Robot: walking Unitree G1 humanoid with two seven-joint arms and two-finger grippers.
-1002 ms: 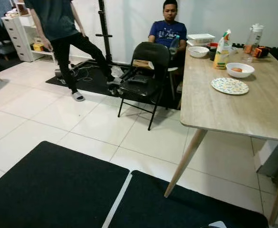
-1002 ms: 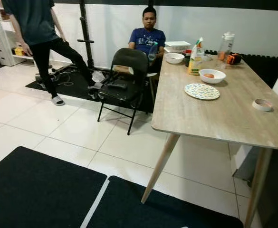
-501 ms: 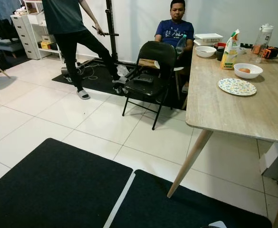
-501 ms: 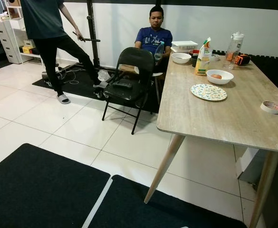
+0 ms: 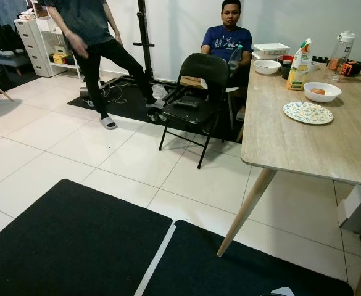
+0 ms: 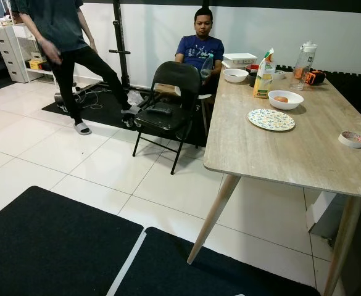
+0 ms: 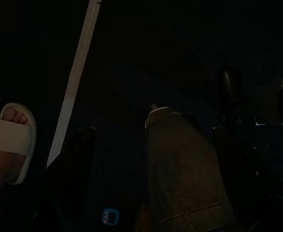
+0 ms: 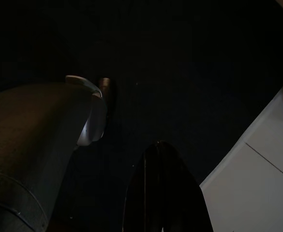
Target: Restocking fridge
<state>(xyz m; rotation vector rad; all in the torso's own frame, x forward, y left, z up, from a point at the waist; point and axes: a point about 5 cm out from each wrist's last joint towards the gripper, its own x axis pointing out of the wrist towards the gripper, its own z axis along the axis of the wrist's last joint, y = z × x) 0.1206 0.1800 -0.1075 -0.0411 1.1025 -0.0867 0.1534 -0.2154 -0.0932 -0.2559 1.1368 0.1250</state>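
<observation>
Jaws hang idle over dark mats, their opening impossible to tell, so you are approaching: walk toward the tabletop [image 6: 279, 148] ahead and its juice carton [image 6: 265, 74].

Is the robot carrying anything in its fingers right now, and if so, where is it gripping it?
Nothing can be seen held. Both arms hang idle over the dark mat, and the wrist views are too dark to judge the fingers.

Juice carton [image 6: 264, 73] upright at table's [image 6: 291, 154] far end.
</observation>
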